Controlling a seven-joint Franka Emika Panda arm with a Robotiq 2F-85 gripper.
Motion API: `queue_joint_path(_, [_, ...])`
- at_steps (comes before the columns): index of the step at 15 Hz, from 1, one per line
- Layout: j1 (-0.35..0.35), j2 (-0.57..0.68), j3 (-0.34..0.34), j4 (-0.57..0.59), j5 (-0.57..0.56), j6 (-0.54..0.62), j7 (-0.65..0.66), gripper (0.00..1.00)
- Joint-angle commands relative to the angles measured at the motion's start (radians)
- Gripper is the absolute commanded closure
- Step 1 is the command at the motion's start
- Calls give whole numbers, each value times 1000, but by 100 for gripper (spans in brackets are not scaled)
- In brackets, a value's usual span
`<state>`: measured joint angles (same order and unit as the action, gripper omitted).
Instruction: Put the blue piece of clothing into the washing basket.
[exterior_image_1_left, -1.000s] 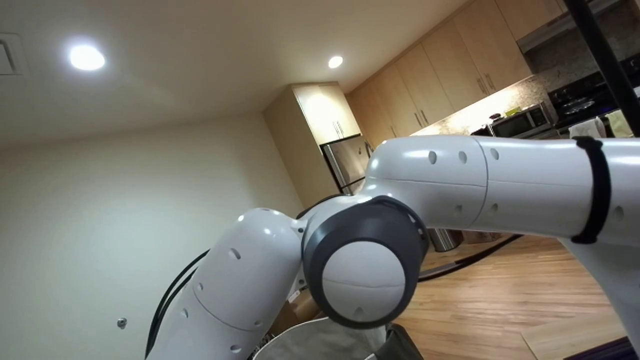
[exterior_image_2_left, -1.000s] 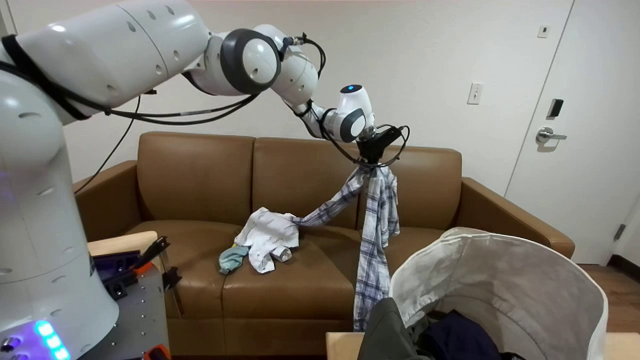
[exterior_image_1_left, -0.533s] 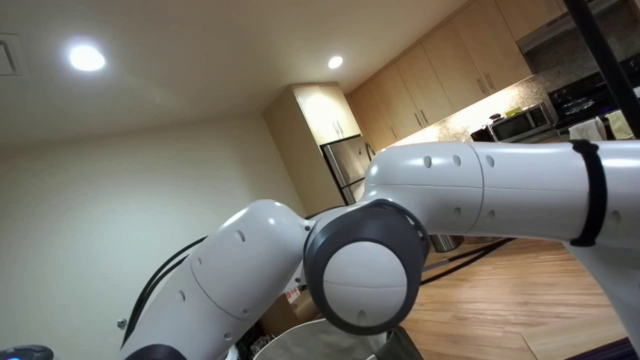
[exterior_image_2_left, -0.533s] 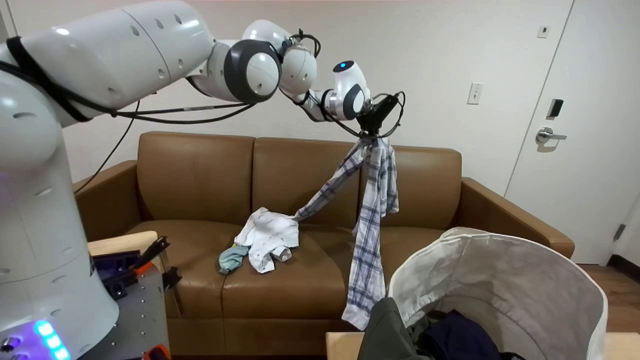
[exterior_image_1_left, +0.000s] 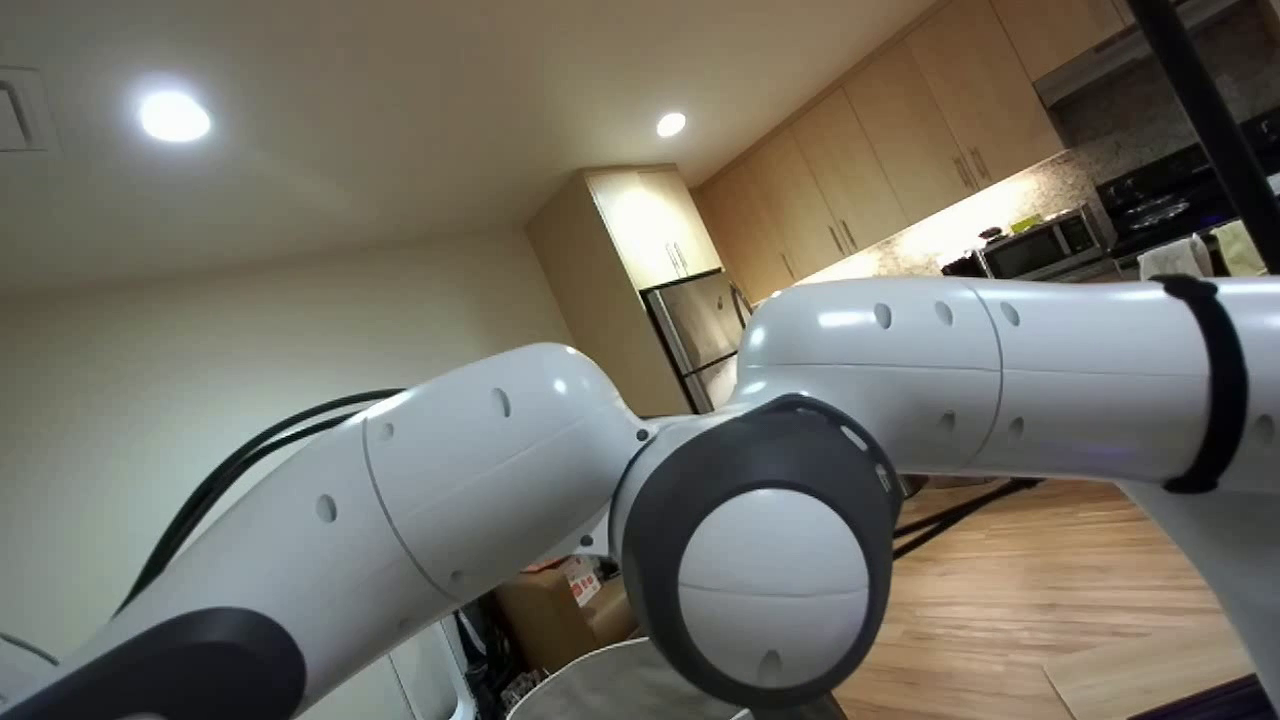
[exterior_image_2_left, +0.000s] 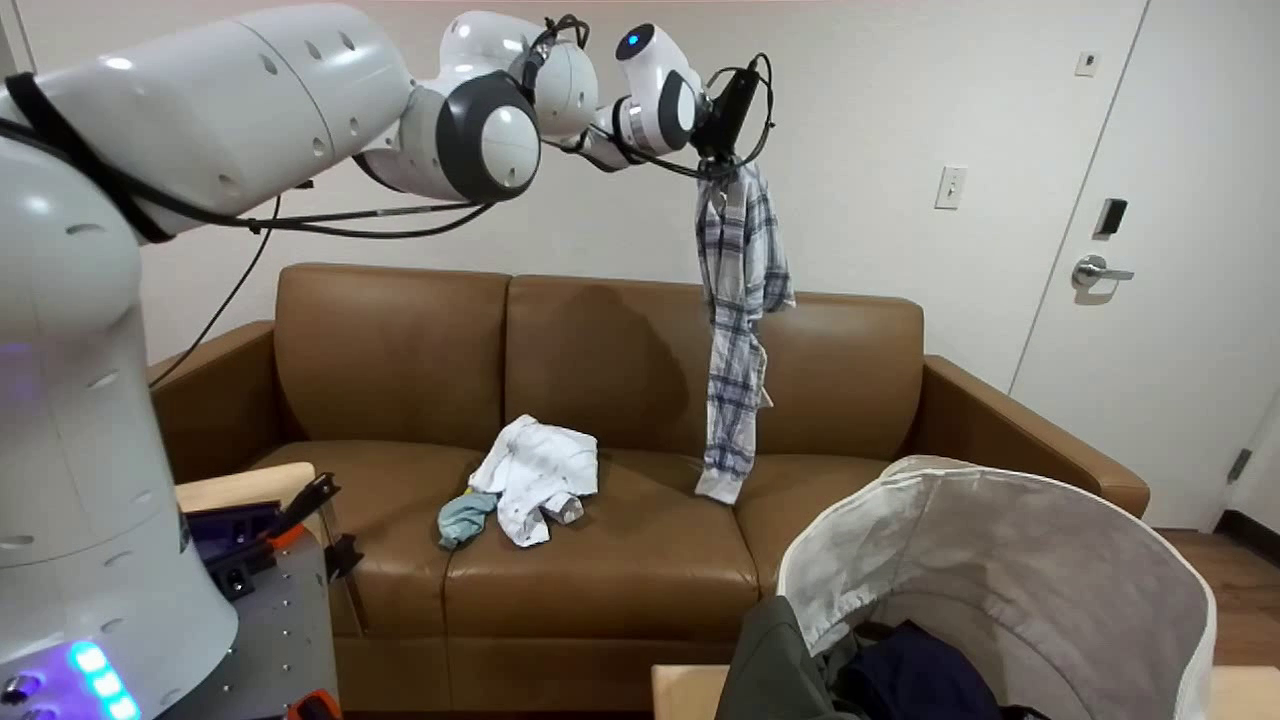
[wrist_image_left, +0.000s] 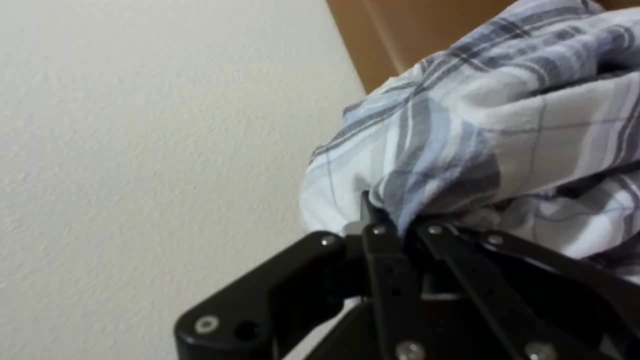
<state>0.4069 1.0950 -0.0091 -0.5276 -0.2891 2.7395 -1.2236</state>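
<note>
My gripper (exterior_image_2_left: 718, 165) is raised high in front of the wall, above the sofa. It is shut on a blue, white and grey plaid shirt (exterior_image_2_left: 737, 330), which hangs long and limp below it. In the wrist view the shirt (wrist_image_left: 530, 140) is bunched between the fingers (wrist_image_left: 400, 220), and the fingertips are partly hidden by cloth. The washing basket (exterior_image_2_left: 1030, 580) is a large round off-white fabric tub at the lower right, lower than the gripper. Its rim also shows in an exterior view (exterior_image_1_left: 620, 680). A very dark navy cloth (exterior_image_2_left: 920, 675) lies inside the basket.
A brown sofa (exterior_image_2_left: 400, 350) stands behind. A white cloth (exterior_image_2_left: 540, 475) and a small teal cloth (exterior_image_2_left: 465, 517) lie on its seat. A dark grey-green cloth (exterior_image_2_left: 765, 660) hangs over the basket's rim. A wooden surface (exterior_image_2_left: 690, 688) shows beside the basket.
My gripper has risen and shifted slightly left in an exterior view, lifting the plaid shirt. The sleeve that trailed to the white cloth has come free and the shirt hangs straight.
</note>
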Motion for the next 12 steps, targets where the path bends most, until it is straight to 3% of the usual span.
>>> queue_joint_path(1, [7,74,8,130,-2,18,5,95])
queue_joint_path(4, [-11,112,41,113,43,-27,30,95])
queue_joint_path(9, [-33,249,38,94,70,-163,144,95])
queue_joint_path(12, [-41,335,85,92,119,-266,156,95])
